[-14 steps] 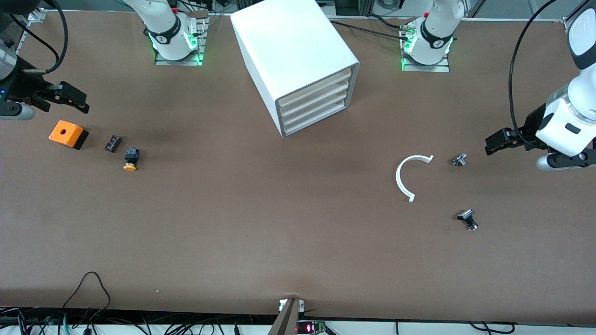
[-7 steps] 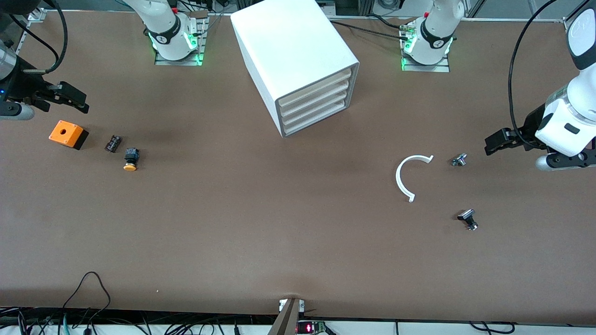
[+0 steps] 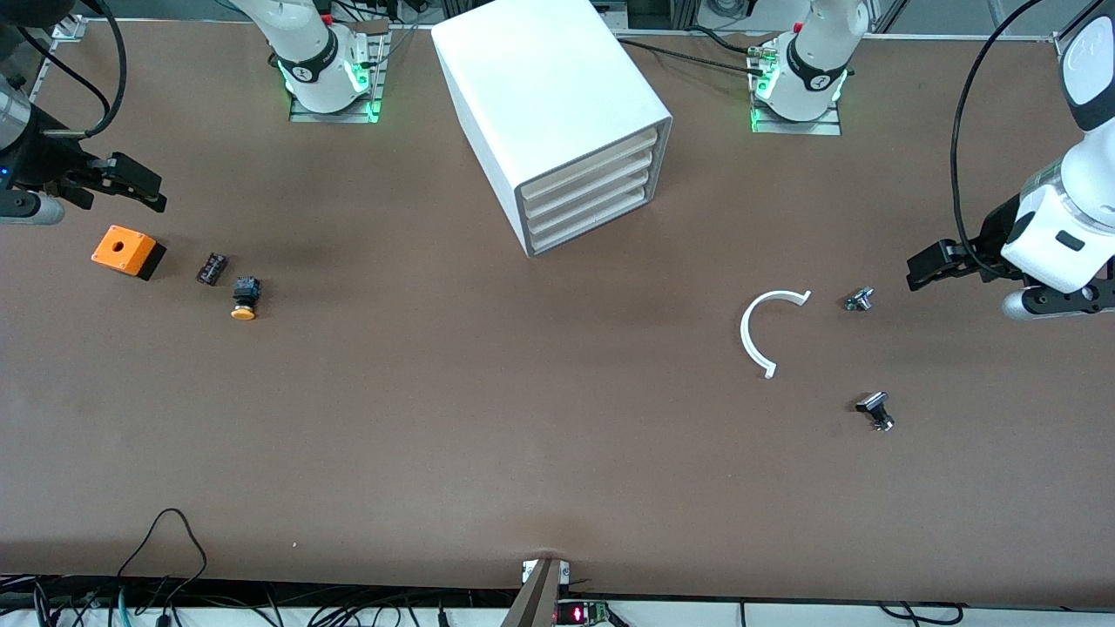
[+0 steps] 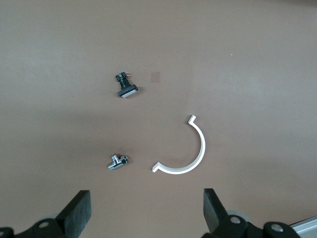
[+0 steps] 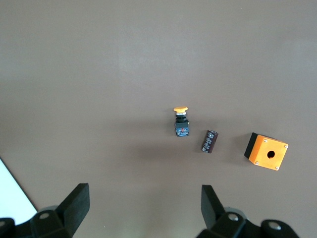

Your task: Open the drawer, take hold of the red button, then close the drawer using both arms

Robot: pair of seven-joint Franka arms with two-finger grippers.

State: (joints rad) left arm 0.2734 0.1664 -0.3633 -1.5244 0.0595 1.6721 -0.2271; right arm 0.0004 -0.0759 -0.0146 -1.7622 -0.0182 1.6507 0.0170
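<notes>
The white cabinet stands between the two arm bases. Its four cream-edged drawers are all shut. The red-capped button is out of view. My left gripper hangs open and empty over the table at the left arm's end; in the left wrist view its jaws stand wide apart over bare table. My right gripper hangs open and empty over the right arm's end, above the orange box; in the right wrist view its jaws stand wide apart.
Beside the orange box lie a black cylinder and an orange-yellow-capped button. Toward the left arm's end lie a white C-shaped piece, a small metal part and a black-and-silver part.
</notes>
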